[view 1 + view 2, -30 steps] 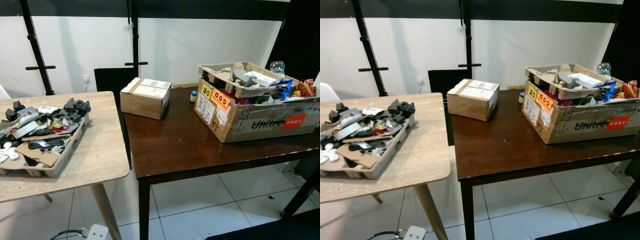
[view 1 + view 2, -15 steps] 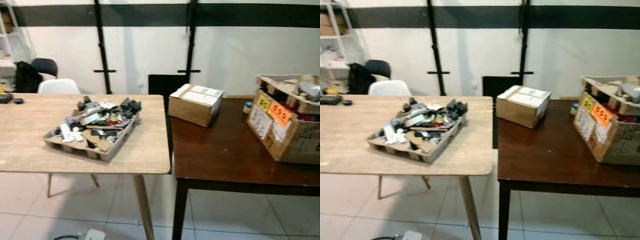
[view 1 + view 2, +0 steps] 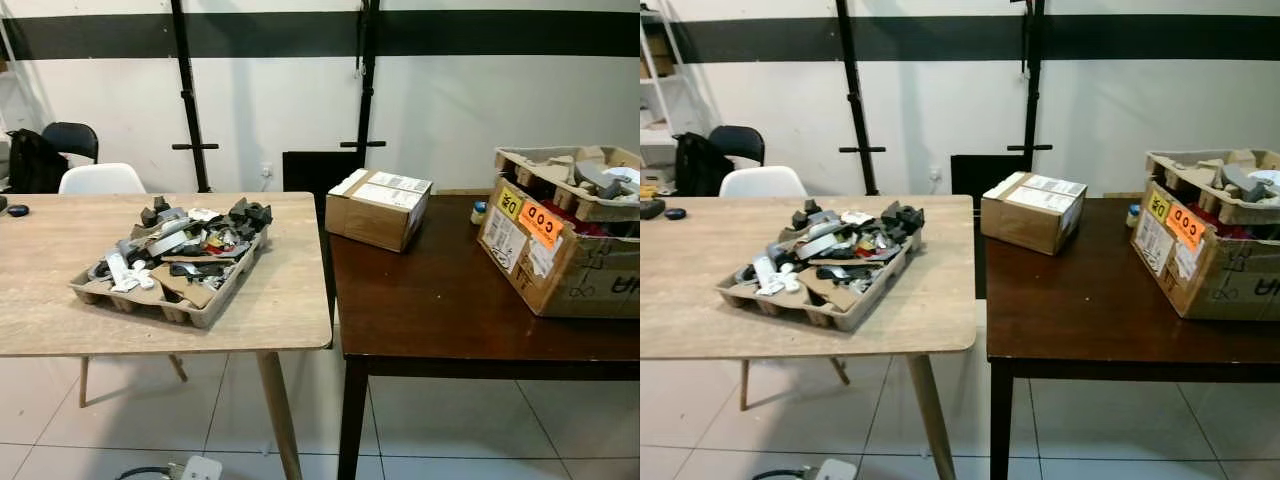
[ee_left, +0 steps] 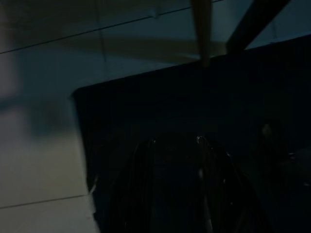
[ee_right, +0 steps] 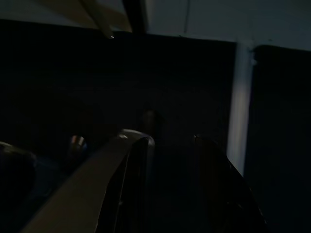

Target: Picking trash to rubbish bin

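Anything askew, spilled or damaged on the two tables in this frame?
Nothing has spilled. The cardboard tray on the light table sits askew, heaped with scraps. On the dark table, the big box is overfilled, another tray perched on top. The small box looks intact.

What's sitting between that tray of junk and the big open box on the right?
Between the tray of junk and the big open box sits a small closed cardboard box on the dark table, seen in both eye views.
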You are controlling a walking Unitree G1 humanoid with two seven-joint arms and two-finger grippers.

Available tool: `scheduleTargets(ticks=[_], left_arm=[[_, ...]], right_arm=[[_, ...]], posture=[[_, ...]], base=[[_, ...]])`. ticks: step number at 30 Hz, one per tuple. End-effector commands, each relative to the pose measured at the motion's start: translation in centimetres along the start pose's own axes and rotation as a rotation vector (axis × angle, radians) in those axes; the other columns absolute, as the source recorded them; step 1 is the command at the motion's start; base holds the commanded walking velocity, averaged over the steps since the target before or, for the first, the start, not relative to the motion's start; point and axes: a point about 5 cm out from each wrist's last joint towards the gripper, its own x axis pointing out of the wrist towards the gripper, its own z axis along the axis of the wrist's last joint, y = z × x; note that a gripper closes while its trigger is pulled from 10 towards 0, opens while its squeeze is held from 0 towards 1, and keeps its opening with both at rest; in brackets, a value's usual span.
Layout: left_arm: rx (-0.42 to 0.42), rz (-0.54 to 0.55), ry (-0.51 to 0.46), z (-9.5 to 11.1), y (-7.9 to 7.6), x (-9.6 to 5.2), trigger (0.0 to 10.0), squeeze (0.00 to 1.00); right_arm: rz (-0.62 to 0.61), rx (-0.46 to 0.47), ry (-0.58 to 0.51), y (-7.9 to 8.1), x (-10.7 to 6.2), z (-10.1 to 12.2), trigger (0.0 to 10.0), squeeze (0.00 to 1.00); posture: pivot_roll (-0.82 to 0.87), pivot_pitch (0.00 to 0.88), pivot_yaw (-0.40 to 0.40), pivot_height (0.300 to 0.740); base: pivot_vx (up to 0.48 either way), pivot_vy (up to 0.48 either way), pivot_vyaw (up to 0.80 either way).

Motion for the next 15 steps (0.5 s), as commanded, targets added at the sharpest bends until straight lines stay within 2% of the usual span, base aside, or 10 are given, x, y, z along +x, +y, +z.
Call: scheduleTargets(ticks=[1,4,5,7,12,13,15], left_arm=[[-0.044,0.015,0.022,-0.7,0.0,-0.1,10.0,0.0],[-0.072,0.071,0.019,-0.9,1.0,-0.3,10.0,0.0],[-0.128,0.086,0.011,-1.2,1.3,-0.5,10.0,0.0],[-0.143,0.087,0.008,-1.3,1.5,-0.5,10.0,0.0],[-0.11,0.117,0.044,-2.0,1.9,-0.7,10.0,0.0],[-0.114,0.125,0.047,-2.2,2.2,-0.8,10.0,0.0],[-0.096,0.119,0.048,-2.2,2.4,-0.9,10.0,0.0]], right_arm=[[0.013,-0.002,0.008,0.3,0.0,-0.2,10.0,0.0],[0.026,-0.035,0.036,1.0,0.1,-0.4,10.0,0.0],[0.066,-0.059,0.02,1.5,0.1,-0.1,10.0,0.0],[0.069,-0.05,0.012,1.7,0.2,0.1,10.0,0.0],[0.082,-0.05,0.024,1.9,0.3,0.2,10.0,0.0],[0.088,-0.051,0.033,2.2,0.3,0.0,10.0,0.0],[0.089,-0.014,0.031,2.4,0.3,0.0,10.0,0.0]], posture=[[-0.07,0.066,-0.073,0.74],[-0.07,0.089,-0.065,0.74],[-0.07,0.065,-0.061,0.74],[-0.07,0.079,-0.066,0.74],[-0.04,0.086,-0.073,0.74],[-0.03,0.083,-0.055,0.74],[-0.02,0.084,-0.049,0.74]], base=[[0.0,0.0,0.0],[0.0,0.0,0.0],[0.0,0.0,0.0],[0.0,0.0,0.0],[0.0,0.0,0.0],[0.0,0.0,0.0],[0.0,0.0,0.0]])
